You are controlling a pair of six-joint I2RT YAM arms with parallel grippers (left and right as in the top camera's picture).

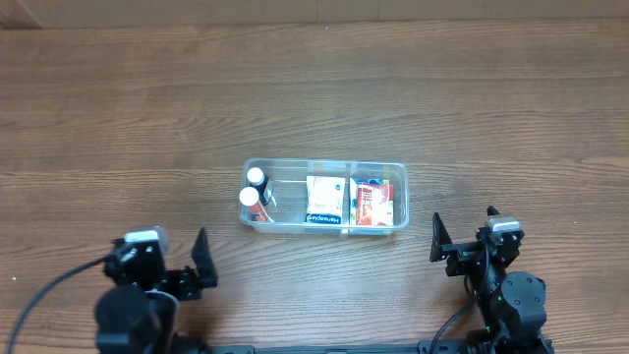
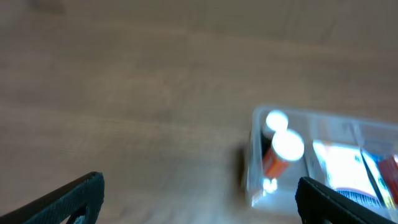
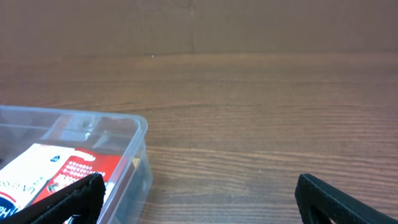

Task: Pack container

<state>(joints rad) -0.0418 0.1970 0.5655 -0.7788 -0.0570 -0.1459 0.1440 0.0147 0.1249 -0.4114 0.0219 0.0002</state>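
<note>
The clear plastic container sits at the table's middle. Inside are a black and an orange bottle with white caps at its left end, a white and blue box in the middle and a red and white box at the right. My left gripper is open and empty, near the front edge, left of the container. In the left wrist view the container and bottles are blurred. My right gripper is open and empty, right of the container, with the red box showing.
The wooden table stretches bare behind and beside the container. The arm bases stand at the front edge, left and right.
</note>
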